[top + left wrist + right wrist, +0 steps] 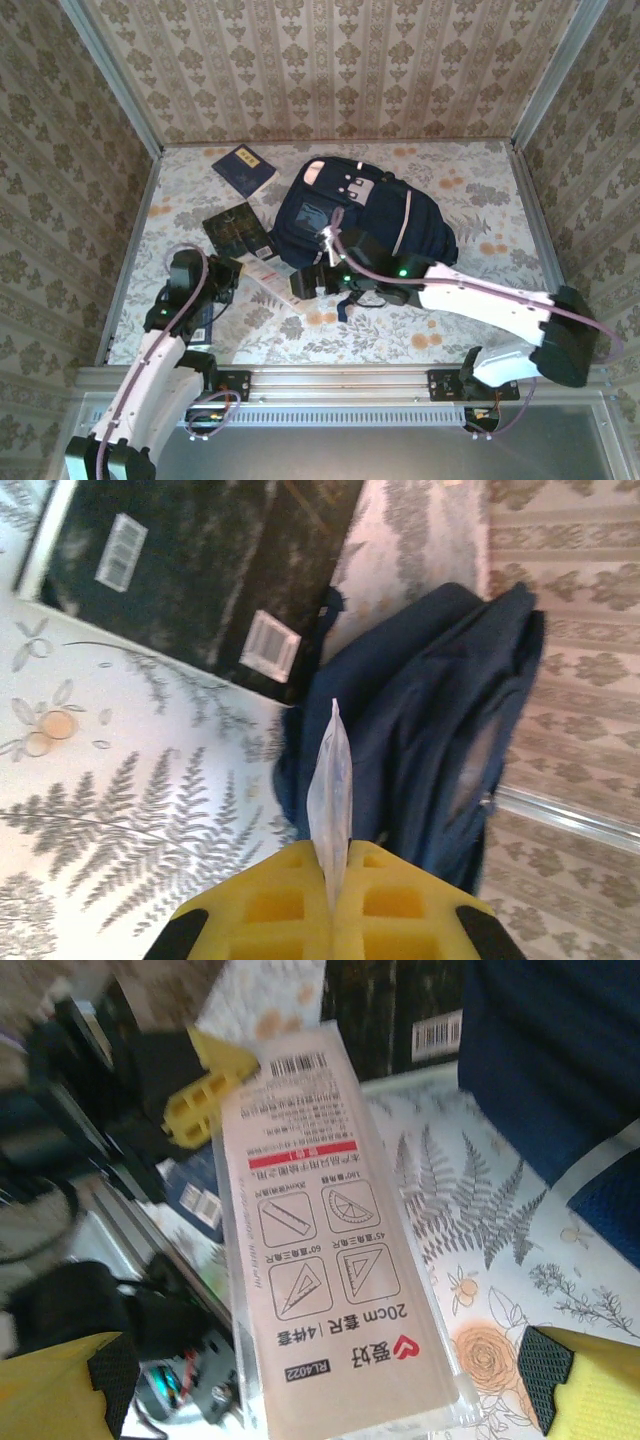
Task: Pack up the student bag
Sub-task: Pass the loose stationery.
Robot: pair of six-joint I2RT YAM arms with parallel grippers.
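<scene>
The big navy-blue cloth student bag (372, 212) lies on the flowery table (480, 335). Just in front of the bag, the left claw (335, 880) pinches a flat pink plastic ruler packet (330, 1240), and the right claw (325, 1385) is spread wide around it

A staged robot-lab booth — wallpapered panels (330, 70), floral-clothed table (480, 330), aluminium rail (340, 385) along the front.

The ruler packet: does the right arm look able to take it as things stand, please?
Probably yes: the right gripper stands open around the near end of the packet, with nothing blocking it; the left gripper pinches the far end.
</scene>
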